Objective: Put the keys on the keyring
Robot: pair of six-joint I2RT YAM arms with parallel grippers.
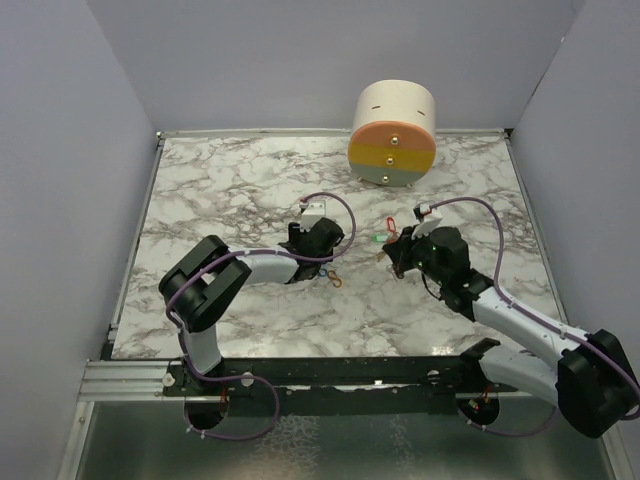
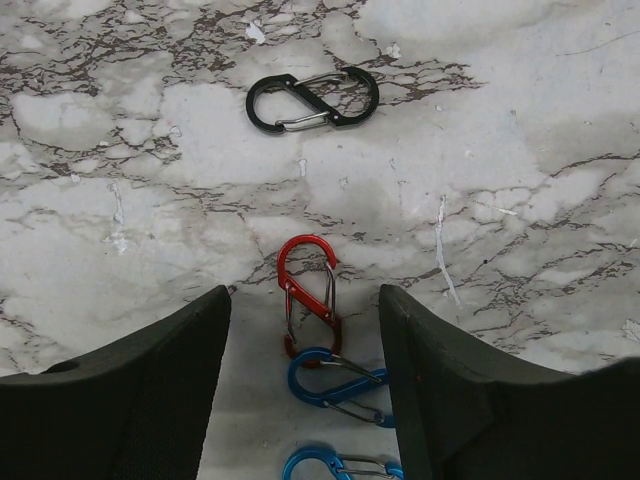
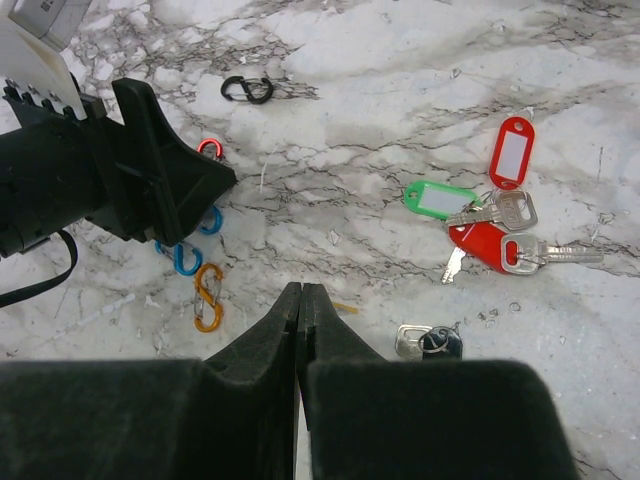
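The keys lie in a loose bunch on the marble: a green tag (image 3: 440, 198), a red tag with a white label (image 3: 512, 152), a red head (image 3: 480, 245), silver blades (image 3: 548, 254), and a black-headed piece (image 3: 440, 343) with a small wire ring on it. In the top view they show as a red tag (image 1: 389, 224) and a green tag (image 1: 378, 238). My right gripper (image 3: 300, 290) is shut near them, with nothing seen in it; it also shows in the top view (image 1: 392, 258). My left gripper (image 2: 303, 292) is open, low over the table, straddling a red S-clip (image 2: 308, 295).
Blue S-clips (image 2: 340, 385) lie between the left fingers, a black S-clip (image 2: 312, 100) lies beyond them, and an orange one (image 3: 207, 296) is nearby. A thin yellow sliver (image 3: 345, 307) lies by the right fingertips. A round striped drum (image 1: 393, 134) stands at the back.
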